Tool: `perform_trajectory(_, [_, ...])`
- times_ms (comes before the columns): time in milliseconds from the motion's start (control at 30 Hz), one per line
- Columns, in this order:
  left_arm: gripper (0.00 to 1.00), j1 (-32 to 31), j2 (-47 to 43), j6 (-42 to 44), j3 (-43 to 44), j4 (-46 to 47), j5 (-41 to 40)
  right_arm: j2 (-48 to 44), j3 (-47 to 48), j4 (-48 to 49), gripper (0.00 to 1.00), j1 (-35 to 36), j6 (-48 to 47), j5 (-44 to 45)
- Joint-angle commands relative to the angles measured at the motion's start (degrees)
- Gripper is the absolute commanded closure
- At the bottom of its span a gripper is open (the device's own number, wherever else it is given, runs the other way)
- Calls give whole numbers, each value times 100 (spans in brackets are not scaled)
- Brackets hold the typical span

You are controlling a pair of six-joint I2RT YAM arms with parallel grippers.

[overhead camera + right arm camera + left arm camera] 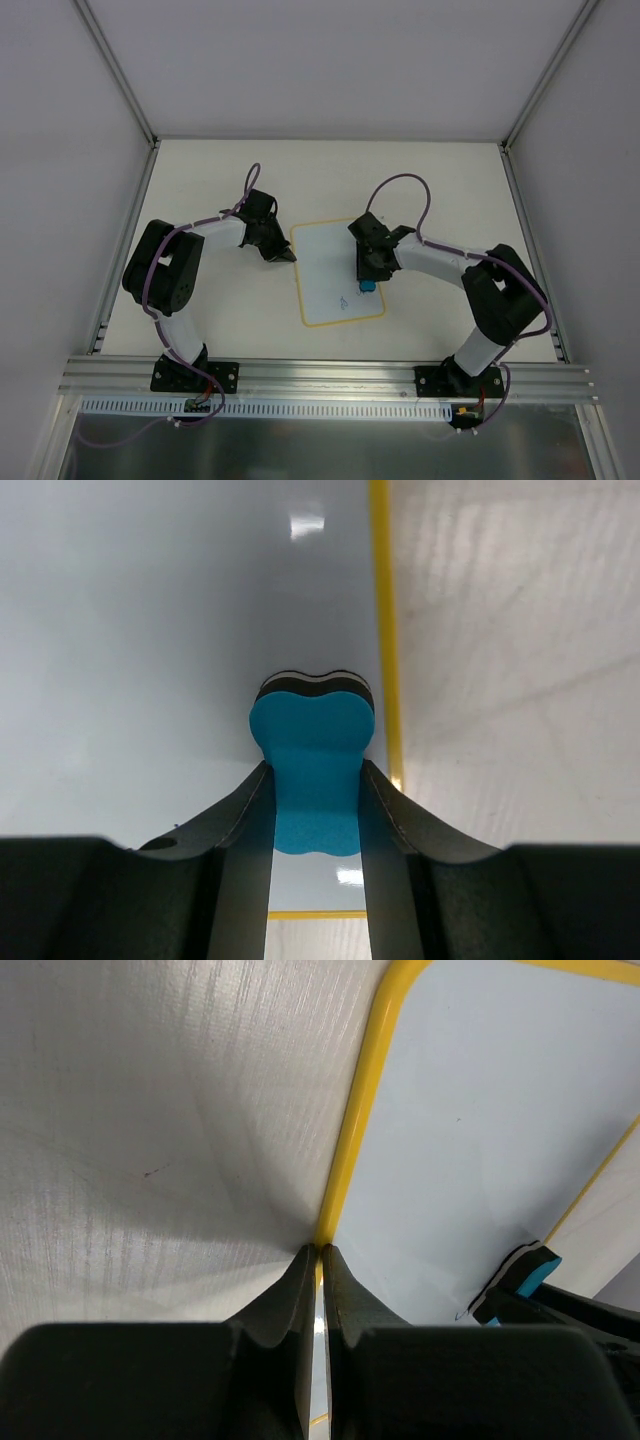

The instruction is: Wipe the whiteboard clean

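The whiteboard (325, 265) is lying mid-table (200, 180) and looking mostly wiped, with a few faint blue marks (342, 304) showing toward its near edge (too small to read). The right gripper (368, 279) is clamping the blue eraser (368, 289) against the board, while the left gripper (287, 256), fingers together, is pressing the board's left edge. No containers are showing

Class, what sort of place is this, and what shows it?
Probably a robotics lab cell: left arm and right arm on a metal rail, white walls round the table, a whiteboard.
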Motion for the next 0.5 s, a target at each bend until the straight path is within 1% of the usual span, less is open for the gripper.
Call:
perform_trajectory(0, [100, 174, 253, 200, -182, -781, -894, -31, -653, -749, 100, -69, 290, 632])
perform_trajectory(133, [100, 174, 253, 148, -208, -772, -798, -5, -558, -503, 100, 159, 212, 360])
perform_trajectory(167, [100, 174, 245, 130, -217, -781, -771, 117, -479, -476, 100, 368, 159, 229])
perform_trajectory(233, [100, 174, 236, 95, -226, -781, -745, 284, -103, -424, 100, 624, -16, 53])
perform_trajectory(267, [100, 157, 227, 86, -243, -772, -736, 381, 39, -389, 100, 756, -104, -235])
perform_trajectory(300, [100, 157, 227, 68, -244, -763, -736, 591, 180, -371, 100, 1027, -183, -342])
perform_trajectory(333, [100, 157, 218, 68, -244, -772, -736, 697, 442, -371, 100, 1160, -245, -404])
perform_trajectory(400, [100, 157, 218, 68, -244, -772, -727, 943, 664, -379, 100, 1493, -473, -659])
perform_trajectory(467, [100, 157, 218, 68, -217, -781, -744, 1041, 848, -397, 100, 1618, -614, -826])
